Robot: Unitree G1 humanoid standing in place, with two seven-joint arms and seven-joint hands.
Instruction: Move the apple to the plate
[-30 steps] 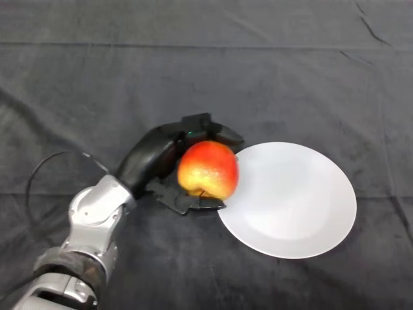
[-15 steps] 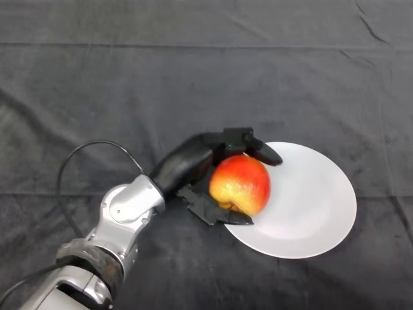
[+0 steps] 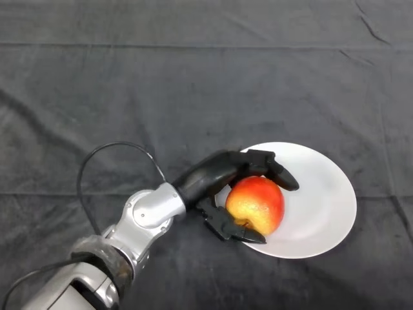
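Note:
A red and yellow apple is over the left part of the white plate. My left hand reaches in from the lower left, its fingers curled over the apple's top and its thumb under the apple's near side, so it is shut on the fruit. Whether the apple rests on the plate or hangs just above it cannot be told. The hand covers the plate's left rim.
A dark wrinkled cloth covers the whole table. My silver-grey forearm lies across the cloth at the lower left.
My hand has carried the apple to the right, from beside the plate's left edge to over the plate's left part. The grip has stayed the same.

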